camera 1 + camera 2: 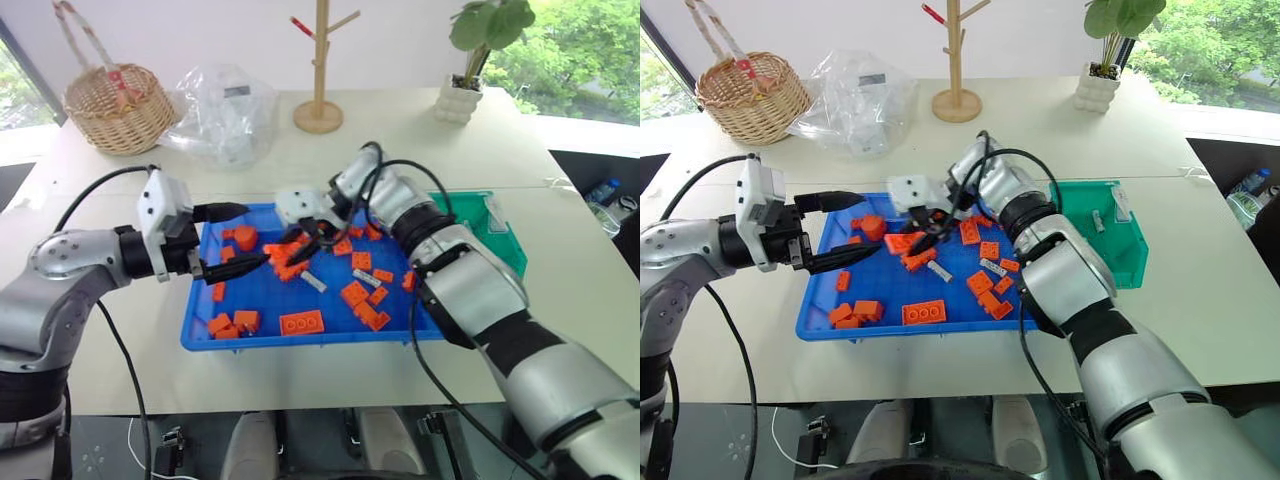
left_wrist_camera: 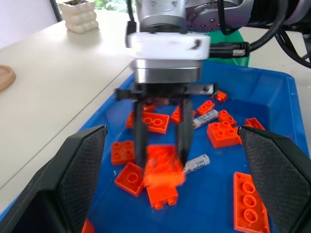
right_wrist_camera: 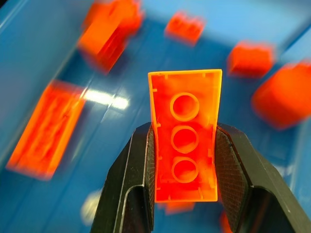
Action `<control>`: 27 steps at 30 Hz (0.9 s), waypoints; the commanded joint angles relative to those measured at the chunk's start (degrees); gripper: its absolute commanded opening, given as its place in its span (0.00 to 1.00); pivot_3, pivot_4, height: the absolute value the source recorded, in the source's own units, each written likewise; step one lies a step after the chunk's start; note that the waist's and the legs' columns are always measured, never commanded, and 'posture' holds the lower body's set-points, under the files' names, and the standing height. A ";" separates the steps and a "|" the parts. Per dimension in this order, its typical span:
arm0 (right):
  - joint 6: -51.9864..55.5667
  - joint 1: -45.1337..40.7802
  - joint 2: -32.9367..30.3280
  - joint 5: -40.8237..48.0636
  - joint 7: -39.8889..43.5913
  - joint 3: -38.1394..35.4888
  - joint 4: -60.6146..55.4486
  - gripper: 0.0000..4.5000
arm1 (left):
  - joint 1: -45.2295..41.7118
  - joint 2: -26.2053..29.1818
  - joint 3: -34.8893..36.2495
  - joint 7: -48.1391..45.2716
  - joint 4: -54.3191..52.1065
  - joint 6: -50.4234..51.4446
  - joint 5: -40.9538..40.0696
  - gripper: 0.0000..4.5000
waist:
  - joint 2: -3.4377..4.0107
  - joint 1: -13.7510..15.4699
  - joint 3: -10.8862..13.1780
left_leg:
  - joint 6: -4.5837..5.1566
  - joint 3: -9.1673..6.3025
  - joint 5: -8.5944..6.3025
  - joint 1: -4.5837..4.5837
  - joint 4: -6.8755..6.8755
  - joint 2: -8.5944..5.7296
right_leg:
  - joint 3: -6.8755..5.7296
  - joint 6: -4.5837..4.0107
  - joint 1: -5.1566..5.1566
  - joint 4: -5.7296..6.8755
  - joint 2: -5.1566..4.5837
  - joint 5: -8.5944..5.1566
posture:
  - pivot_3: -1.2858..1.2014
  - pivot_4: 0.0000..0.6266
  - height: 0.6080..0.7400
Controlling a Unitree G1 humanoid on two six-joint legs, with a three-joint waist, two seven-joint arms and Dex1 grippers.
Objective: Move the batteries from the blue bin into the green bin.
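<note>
From the head camera, the blue bin (image 1: pixel 300 340) sits on the pale table (image 1: pixel 120 370), strewn with orange toy bricks (image 1: pixel 301 322), and two batteries (image 1: pixel 313 282) lie near its middle among them. The green bin (image 1: pixel 505 245) stands just beside the blue one's right end, partly behind the right arm; a small grey cylinder (image 1: pixel 1097 221) rests inside it. The left gripper (image 1: pixel 232 238) hangs over the blue bin's left end, its fingers spread apart and empty. The right gripper (image 1: pixel 308 243) reaches in from the right, over the brick pile. In the left wrist view, the right gripper (image 2: pixel 160 158) points down with its two fingers clamped on an orange brick (image 2: pixel 163 170) lifted above the tray floor; a battery (image 2: pixel 197 164) lies just beside it, another (image 2: pixel 206 118) further back. The right wrist view shows an orange brick (image 3: pixel 184 138), hollow underside facing the camera, pinched between the black pads (image 3: pixel 232 170) above the blurred blue bin floor (image 3: pixel 43 43).
</note>
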 commanded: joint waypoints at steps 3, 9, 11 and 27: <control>13.63 8.43 -1.21 -0.25 -11.07 -2.82 -18.80 0.69 | 0.10 0.12 0.50 -0.13 -1.36 -0.69 -0.48 1.00 | -0.03 0.38 -0.02 | -0.02 -0.04 0.01 -0.02 0.02 -0.06 | -0.05 -0.13 0.06 -0.04 -0.13 -0.07 | 0.52 0.24 0.97; 42.67 26.85 -11.88 -0.77 -12.94 -2.48 -58.64 0.69 | 1.72 1.82 -0.09 -3.95 -0.77 -1.00 -0.50 1.00 | -0.03 0.59 -0.02 | -0.01 -0.05 0.00 -0.11 0.06 -0.17 | -0.05 -0.17 0.01 -0.06 -0.27 -0.09 | 0.52 0.24 0.97; 48.68 31.88 -15.33 -1.06 -14.09 -1.58 -66.97 0.69 | 1.69 2.80 -0.19 -5.88 0.35 -1.44 -0.10 1.00 | -0.04 0.54 -0.02 | 0.00 -0.06 0.00 -0.10 0.05 -0.15 | -0.08 -0.19 0.00 -0.07 -0.22 -0.10 | 0.52 0.24 0.97; 57.43 39.40 -15.11 4.68 -29.25 -0.61 -68.07 0.64 | -0.85 3.07 -1.68 -11.71 5.35 -5.85 1.83 1.00 | -0.06 0.32 -0.03 | 0.01 0.09 0.01 -0.08 0.06 -0.05 | -0.10 -0.36 0.02 -0.13 0.14 -0.12 | 0.52 0.24 0.97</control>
